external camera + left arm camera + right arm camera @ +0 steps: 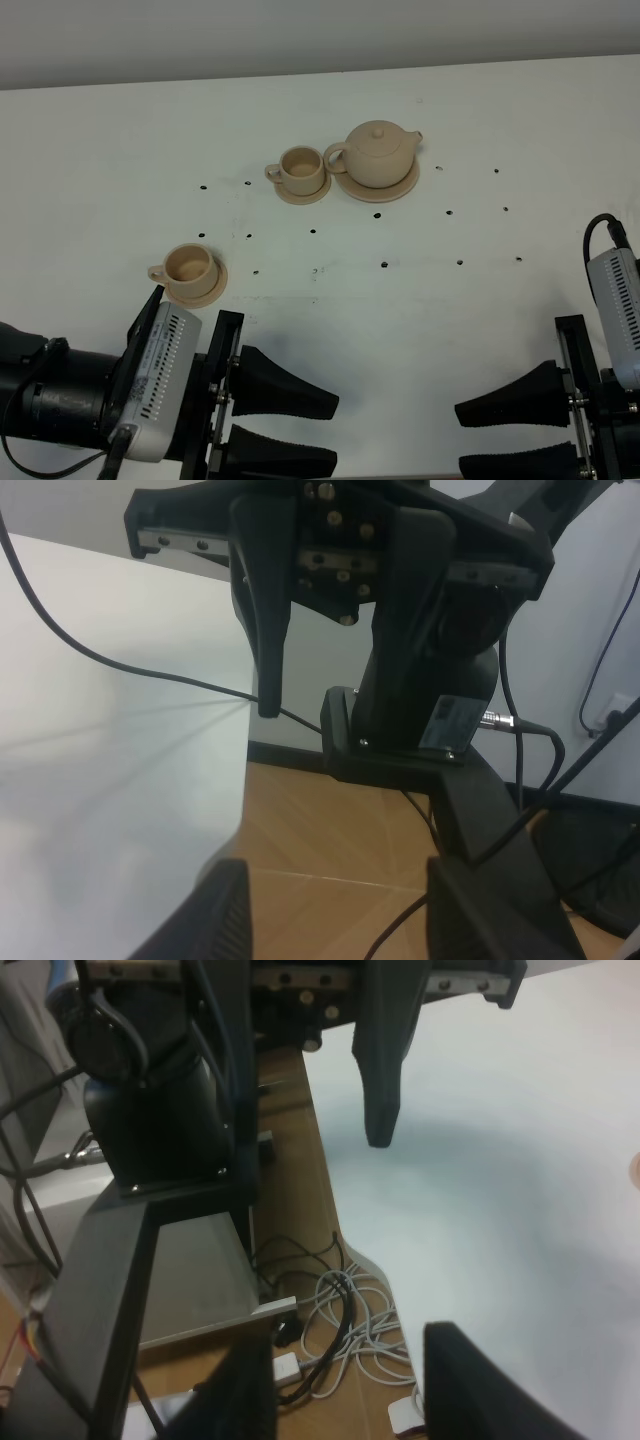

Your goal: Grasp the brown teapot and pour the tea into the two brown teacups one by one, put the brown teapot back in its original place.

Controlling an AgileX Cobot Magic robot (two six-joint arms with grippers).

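Observation:
The brown teapot stands upright on its wide saucer, the original place, at the back of the white table. One of the two brown teacups sits on a small saucer just left of the teapot; the other sits on its saucer nearer the front left. My left gripper is open and empty at the front edge, pointing right. Facing it from the right, my right gripper is also open and empty. Both are far from the tea set.
Small dark dots are scattered over the table top. In the wrist views each arm sees the other arm's mount, with the wooden floor and loose cables below the table's front edge.

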